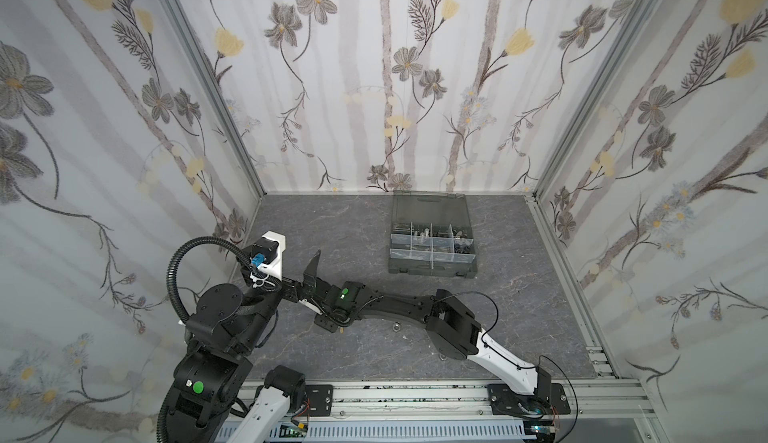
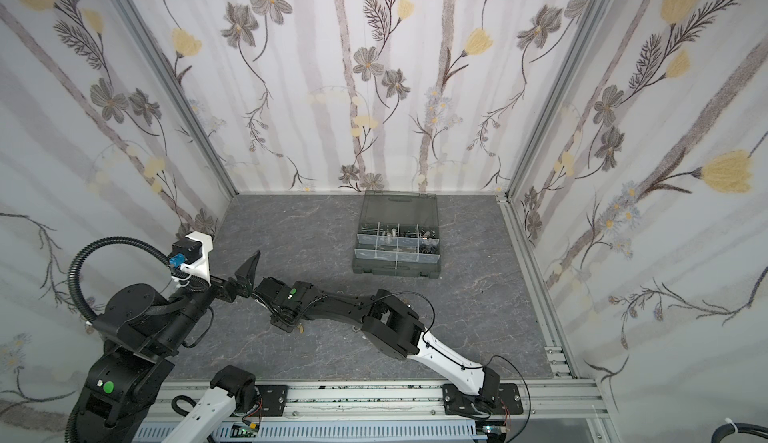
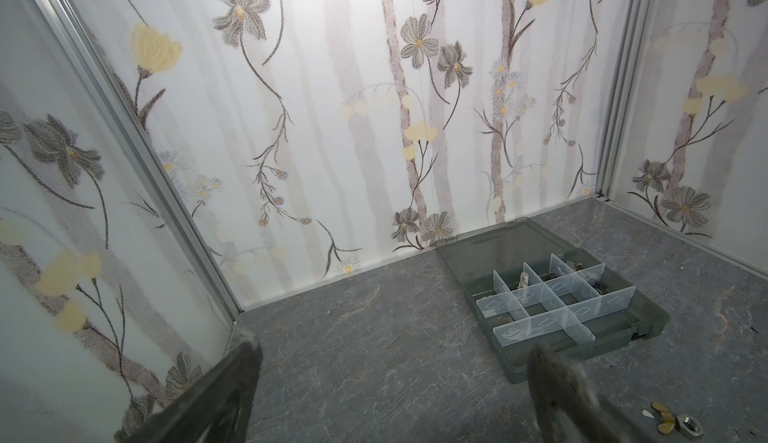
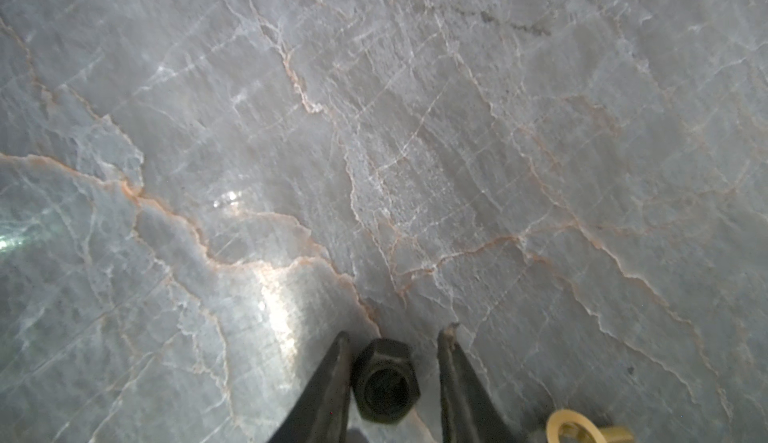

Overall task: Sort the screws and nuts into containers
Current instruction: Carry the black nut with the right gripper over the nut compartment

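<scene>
Black nut [image 4: 384,380] straddled by right gripper [image 4: 397,329] on bench [image 4: 374,129], hole upward; jaws part-open, apparently not yet clamped.

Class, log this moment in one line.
right gripper: open astride black nut | left gripper: open, empty | organiser case: lid open

Smooth tabletop [image 4: 457,129]: grey marble look, semi-gloss, glare patches. Matt black hex nut [image 4: 384,380]: dull dark metal. Polished wing nut [image 4: 582,430]: bright brass-coloured metal. Plastic organiser case [image 3: 615,337]: dark grey. Its dividers [image 3: 536,291]: frosted clear plastic. Its lid [image 3: 498,249]: smoky, translucent.
</scene>
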Robot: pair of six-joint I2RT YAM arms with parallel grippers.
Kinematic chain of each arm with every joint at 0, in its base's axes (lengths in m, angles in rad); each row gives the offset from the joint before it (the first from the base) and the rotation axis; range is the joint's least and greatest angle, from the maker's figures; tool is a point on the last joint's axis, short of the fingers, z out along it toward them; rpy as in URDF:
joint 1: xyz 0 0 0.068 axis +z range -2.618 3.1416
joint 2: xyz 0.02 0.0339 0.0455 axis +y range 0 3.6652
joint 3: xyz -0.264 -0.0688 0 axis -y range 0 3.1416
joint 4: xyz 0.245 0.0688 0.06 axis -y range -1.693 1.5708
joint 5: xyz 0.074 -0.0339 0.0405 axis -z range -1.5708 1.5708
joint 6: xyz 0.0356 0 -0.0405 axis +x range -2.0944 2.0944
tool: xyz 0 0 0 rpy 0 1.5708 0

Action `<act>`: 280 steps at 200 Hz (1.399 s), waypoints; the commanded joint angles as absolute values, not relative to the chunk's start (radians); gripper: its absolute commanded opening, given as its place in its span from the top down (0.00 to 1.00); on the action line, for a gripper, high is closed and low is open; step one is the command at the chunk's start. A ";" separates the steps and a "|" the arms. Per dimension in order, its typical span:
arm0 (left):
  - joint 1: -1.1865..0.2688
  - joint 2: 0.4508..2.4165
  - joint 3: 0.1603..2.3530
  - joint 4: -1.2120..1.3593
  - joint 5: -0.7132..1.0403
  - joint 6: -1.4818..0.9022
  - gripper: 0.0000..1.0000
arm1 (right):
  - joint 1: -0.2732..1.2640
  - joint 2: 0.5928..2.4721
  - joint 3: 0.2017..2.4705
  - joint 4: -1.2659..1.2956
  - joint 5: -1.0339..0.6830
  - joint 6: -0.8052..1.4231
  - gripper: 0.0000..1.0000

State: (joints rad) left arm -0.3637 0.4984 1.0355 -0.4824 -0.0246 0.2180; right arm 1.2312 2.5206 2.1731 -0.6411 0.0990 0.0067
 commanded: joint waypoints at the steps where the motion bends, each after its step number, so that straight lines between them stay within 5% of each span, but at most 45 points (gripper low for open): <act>1: -0.364 0.498 1.039 -0.448 -0.023 0.234 0.00 | 1.230 2.533 2.174 -0.682 0.100 -0.004 0.68; 189: -0.364 0.485 0.975 -0.394 -0.042 0.250 0.00 | 1.158 2.282 1.962 -0.598 0.122 0.052 0.83; 280: -0.364 0.529 0.956 -0.348 -0.053 0.252 0.00 | 0.754 2.003 1.737 -0.596 0.220 0.074 0.84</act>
State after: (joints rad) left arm -0.3637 0.5079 0.9489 -0.4091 -0.0509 0.2398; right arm 0.8494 2.0613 1.8011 -0.5953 0.1520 0.0635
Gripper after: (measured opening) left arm 0.998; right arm 0.197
